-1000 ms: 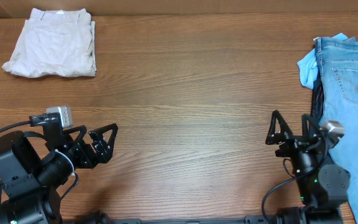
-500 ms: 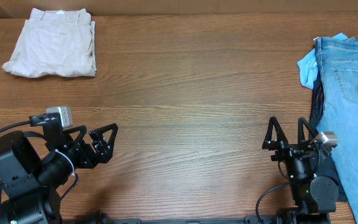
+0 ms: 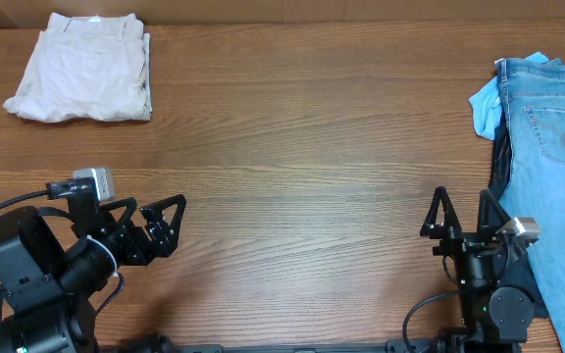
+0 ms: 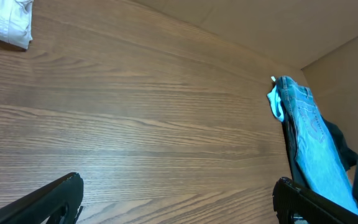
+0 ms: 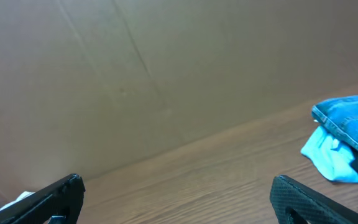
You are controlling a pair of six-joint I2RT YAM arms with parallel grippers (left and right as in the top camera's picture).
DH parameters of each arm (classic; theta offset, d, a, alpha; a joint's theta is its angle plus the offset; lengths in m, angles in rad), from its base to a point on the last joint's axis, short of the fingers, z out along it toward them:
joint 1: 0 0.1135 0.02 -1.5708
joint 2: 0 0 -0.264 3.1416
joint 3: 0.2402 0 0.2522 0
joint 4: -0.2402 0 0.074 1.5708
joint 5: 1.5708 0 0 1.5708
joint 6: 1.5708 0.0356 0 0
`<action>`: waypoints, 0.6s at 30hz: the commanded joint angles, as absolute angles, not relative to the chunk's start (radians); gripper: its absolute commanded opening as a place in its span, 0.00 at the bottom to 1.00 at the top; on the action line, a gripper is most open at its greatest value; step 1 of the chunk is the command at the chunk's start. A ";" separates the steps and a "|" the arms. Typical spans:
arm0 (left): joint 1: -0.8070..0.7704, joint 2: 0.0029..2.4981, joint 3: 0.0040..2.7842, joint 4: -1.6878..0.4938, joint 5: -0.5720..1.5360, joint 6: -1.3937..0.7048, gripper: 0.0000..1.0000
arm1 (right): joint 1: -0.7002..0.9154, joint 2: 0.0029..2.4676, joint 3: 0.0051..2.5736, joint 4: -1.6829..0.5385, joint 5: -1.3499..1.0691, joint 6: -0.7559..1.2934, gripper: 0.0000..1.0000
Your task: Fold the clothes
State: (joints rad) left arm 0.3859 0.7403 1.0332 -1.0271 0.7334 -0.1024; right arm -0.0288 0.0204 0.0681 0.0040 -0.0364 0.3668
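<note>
Left claw (image 3: 153, 211): jaws spread wide, holding nothing, sitting high over the near-left part of the table (image 3: 302, 147).
Right claw (image 3: 462, 201): wide open as well and empty, at the near-right, just beside the jeans (image 3: 557, 127).
Clothes (image 3: 81, 67): cream garment, lying folded at the far-left corner, well apart from both claws.
Right edge: blue denim stretched along it, with a light-blue cloth (image 3: 484, 106) peeking out at its far-left side.
</note>
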 commanded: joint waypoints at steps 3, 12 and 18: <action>0.378 0.739 1.032 -1.024 0.748 -0.112 1.00 | -0.061 0.003 0.049 0.018 -0.028 0.372 1.00; 0.378 0.739 1.032 -1.024 0.748 -0.112 1.00 | -0.114 0.003 0.008 0.040 -0.027 0.370 1.00; 0.378 0.739 1.032 -1.024 0.748 -0.112 1.00 | -0.120 0.003 0.008 0.005 -0.019 0.364 1.00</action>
